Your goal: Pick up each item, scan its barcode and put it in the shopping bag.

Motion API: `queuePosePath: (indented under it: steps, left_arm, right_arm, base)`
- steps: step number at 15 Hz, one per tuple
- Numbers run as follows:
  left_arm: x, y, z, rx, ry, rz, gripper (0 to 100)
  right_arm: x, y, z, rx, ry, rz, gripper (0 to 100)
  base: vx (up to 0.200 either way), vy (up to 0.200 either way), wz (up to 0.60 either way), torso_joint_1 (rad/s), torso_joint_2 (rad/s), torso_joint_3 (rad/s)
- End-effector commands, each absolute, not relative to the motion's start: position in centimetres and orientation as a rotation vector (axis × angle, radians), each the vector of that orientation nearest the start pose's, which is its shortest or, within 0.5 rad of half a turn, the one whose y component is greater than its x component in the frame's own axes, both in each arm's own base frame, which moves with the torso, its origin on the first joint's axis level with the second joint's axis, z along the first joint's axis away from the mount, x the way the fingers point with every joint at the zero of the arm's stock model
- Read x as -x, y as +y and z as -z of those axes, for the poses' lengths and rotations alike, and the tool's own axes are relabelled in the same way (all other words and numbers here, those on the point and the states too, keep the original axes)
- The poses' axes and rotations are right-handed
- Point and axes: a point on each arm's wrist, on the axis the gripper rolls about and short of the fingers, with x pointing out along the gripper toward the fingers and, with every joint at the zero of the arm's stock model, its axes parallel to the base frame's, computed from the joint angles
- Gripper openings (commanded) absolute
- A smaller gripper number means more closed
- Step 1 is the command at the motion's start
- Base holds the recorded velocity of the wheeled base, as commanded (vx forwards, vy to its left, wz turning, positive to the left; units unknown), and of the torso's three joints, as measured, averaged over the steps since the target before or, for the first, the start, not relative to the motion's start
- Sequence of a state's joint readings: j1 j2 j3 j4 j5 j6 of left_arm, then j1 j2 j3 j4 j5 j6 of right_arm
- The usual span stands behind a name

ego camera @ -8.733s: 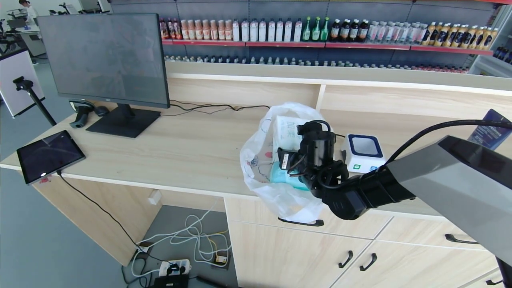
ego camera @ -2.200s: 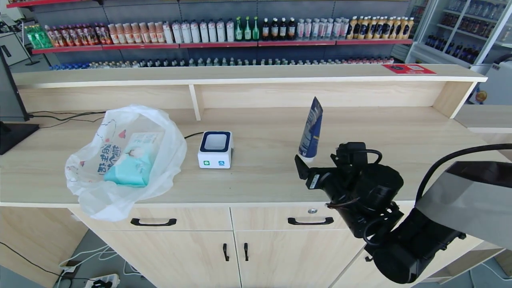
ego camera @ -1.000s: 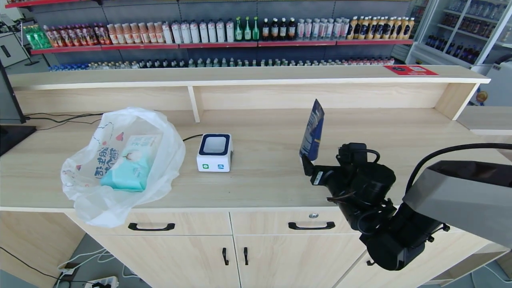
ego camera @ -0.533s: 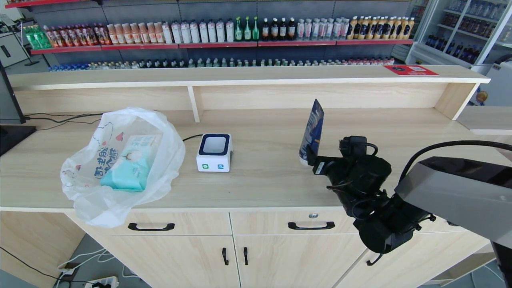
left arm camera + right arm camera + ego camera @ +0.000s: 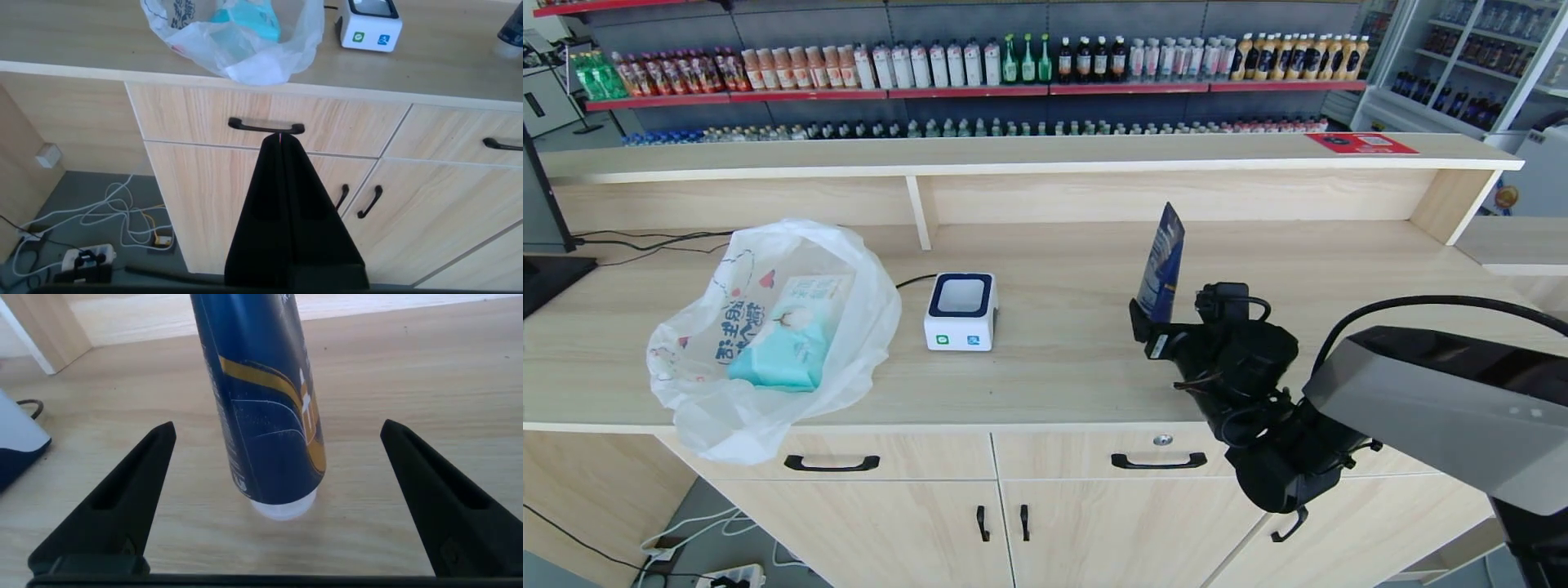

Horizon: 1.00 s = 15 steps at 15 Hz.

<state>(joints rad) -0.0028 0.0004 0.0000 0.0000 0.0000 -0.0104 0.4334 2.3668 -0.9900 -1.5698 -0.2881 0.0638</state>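
Right claw [image 5: 276, 433] spread wide | blue tube [image 5: 261, 400] upright between fingers, touching neither | on counter [image 5: 425, 359]

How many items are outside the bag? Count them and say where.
1: the tube stands upright on the counter, right of the scanner, just ahead of the open right gripper. More could be hidden behind it.
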Motion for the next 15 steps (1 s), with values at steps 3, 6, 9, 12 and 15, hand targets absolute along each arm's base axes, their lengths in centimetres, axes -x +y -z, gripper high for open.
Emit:
queuePosePath:
  steps: [3, 6, 9, 12, 15]
  left_arm:
    - [2.3, 0.0, -7.6, 0.011, -0.002, 0.003, 0]
    - [2.3, 0.0, -7.6, 0.011, -0.002, 0.003, 0]
    - [2.3, 0.0, -7.6, 0.011, -0.002, 0.003, 0]
    - [2.3, 0.0, -7.6, 0.011, -0.002, 0.003, 0]
    - [2.3, 0.0, -7.6, 0.011, -0.002, 0.003, 0]
  right_arm:
    - [-38.8, 17.3, -6.2, -0.120, -0.158, -0.166, 100]
    - [-38.7, 17.9, -6.5, -0.141, -0.169, -0.182, 100]
    - [-39.5, 18.3, -7.0, -0.156, -0.206, -0.185, 100]
    - [-39.9, 18.0, -6.5, -0.154, -0.200, -0.175, 100]
    - [-40.3, 17.3, -6.5, -0.153, -0.204, -0.159, 100]
  base:
    - [0.000, 0.000, 0.00, 0.000, 0.00, 0.000]
    - [0.000, 0.000, 0.00, 0.000, 0.00, 0.000]
    - [0.000, 0.000, 0.00, 0.000, 0.00, 0.000]
    - [0.000, 0.000, 0.00, 0.000, 0.00, 0.000]
    - [0.000, 0.000, 0.00, 0.000, 0.00, 0.000]
